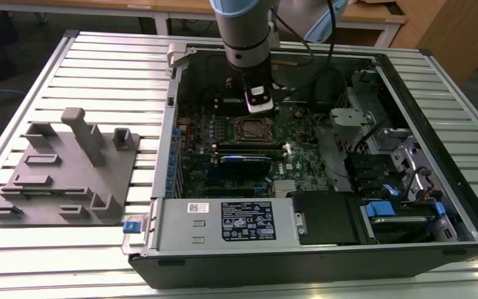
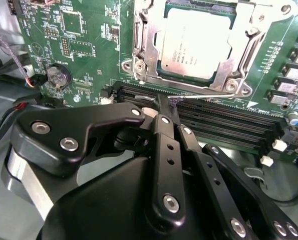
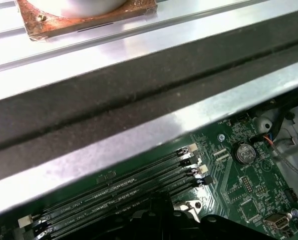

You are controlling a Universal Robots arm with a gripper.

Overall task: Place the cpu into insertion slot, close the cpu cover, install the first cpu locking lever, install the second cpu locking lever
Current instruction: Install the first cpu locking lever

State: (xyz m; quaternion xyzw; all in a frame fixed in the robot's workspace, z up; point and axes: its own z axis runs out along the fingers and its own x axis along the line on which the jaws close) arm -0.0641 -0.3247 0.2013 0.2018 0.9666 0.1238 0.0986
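Open black desktop computer case (image 1: 322, 249) lying on its side on a slatted aluminium table (image 1: 98, 68), with a grey moulded fixture plate (image 1: 65, 180) beside it towards the exterior view's left. The grey-and-blue robot arm (image 1: 243, 25) reaches down into the case, its black linkage gripper (image 1: 257, 103) hanging just above the green circuit board (image 1: 301, 146) and close to the small square black insertion slot (image 1: 251, 130). In the second wrist view the flat square cpu with a dull silver-grey metal top (image 2: 194, 42) sits in that slot, and the square hinged metal cpu cover (image 2: 239, 55), a frame with a window cut through its middle, lies folded down over the chip's edges so that the top shows through the window. A thin bright wire locking lever (image 2: 209, 96) runs along the cover's edge, between the cover and the long black memory slots (image 2: 229, 125). The claw (image 2: 165, 102) is narrow, its two black fingers (image 2: 161, 127) drawn fully together, with the tips right at the free end of that lever; whether they pinch it cannot be told. A round silver coin battery (image 2: 57, 75) stands on the board to one side of the socket. The first wrist view shows the same battery (image 3: 245, 153), the ends of the memory slots (image 3: 138, 182), the case's bright metal rim (image 3: 138, 140) and a copper-coloured plate (image 3: 88, 17) on the table beyond.
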